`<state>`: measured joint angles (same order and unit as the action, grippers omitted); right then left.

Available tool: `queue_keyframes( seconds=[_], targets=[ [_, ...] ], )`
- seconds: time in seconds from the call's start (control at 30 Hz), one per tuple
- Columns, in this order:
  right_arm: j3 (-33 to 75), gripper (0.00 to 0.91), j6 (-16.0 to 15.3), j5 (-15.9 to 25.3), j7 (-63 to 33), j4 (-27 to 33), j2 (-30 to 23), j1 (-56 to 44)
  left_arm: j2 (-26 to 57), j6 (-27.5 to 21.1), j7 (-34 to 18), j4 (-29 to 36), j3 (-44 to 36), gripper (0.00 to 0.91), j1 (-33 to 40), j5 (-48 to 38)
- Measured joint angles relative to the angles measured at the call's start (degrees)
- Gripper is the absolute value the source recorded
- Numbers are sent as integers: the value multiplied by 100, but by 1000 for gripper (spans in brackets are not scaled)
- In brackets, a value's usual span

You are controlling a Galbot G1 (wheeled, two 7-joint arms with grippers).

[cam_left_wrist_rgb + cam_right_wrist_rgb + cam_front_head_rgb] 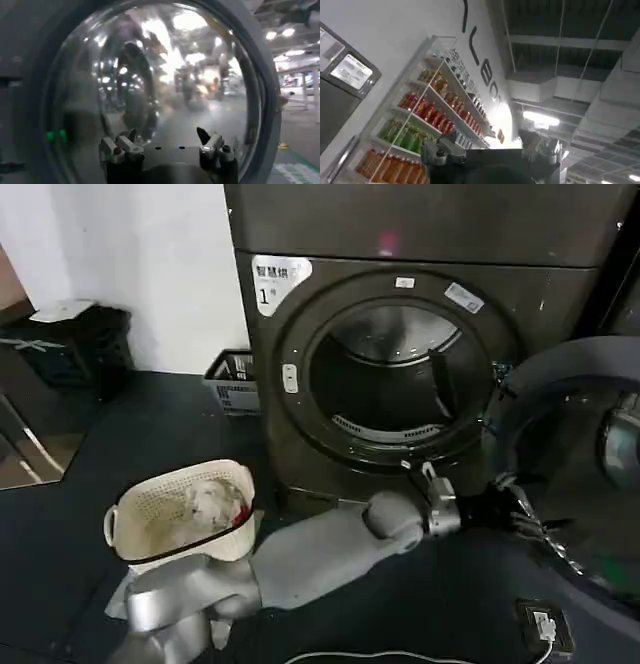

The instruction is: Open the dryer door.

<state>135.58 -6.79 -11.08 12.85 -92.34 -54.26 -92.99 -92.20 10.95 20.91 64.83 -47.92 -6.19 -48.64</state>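
Chrome and dark glass first: the dryer door already stands swung wide, out to the right of the machine's front, w/ the drum opening fully exposed. So by my read the task is basically done, or in its last bit, i.e. pushing the door out to the end of its swing.

The left gripper is stretched across low in front of the machine, right at the door's lower inner edge. Whether it's touching the rim or just beside it I can't tell from the head view. In the left wrist view the gripper faces the domed glass of the dryer door close up, fingers spread apart, nothing between them, so it's open and not clamped on anything. The glass bulges toward the camera just past the fingertips.

The right gripper is parked elsewhere, pointing up at a ceiling and a shelf of bottles, well away from the work. Its fingers look apart and empty.

Next move, as I judge it: either a small extra nudge outward if the door needs more swing, or back the left arm out low w/o hooking the rim and dragging the door shut. Care needed re the laundry basket on the floor near the arm's elbow.
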Motion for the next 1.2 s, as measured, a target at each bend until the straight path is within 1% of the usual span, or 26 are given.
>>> queue_keyframes(
  seconds=[0.27,0.4,0.47,0.67,0.73,0.8,0.9,1.0,1.07,1.2],
  targets=[
    [52,907,74,-5,4,61,-18,-86,0,176,-1,2,2,907,17,55],
    [33,907,126,-5,4,117,-5,-116,0,554,-220,163,-27,907,-82,284],
    [1,907,131,-4,4,128,2,-115,0,854,-317,269,-30,907,-159,399],
    [-115,907,138,30,8,60,16,-48,1,1388,-360,769,29,907,-487,423],
    [-101,907,214,81,15,79,19,-72,27,1509,-355,978,63,907,-621,432],
    [-27,907,267,183,15,142,57,-113,310,1604,-355,1222,114,907,-733,443],
    [119,907,264,245,-9,237,155,-159,1002,1694,-352,1588,211,907,-961,541],
    [230,907,254,261,-31,245,225,-169,1667,1674,-363,1965,357,907,-1183,547],
    [254,907,243,266,-31,197,246,-154,2043,1586,-351,2192,466,907,-1340,581],
    [242,907,226,337,-33,111,294,-82,2806,1148,-435,2696,758,907,-1616,609]
  ],
)
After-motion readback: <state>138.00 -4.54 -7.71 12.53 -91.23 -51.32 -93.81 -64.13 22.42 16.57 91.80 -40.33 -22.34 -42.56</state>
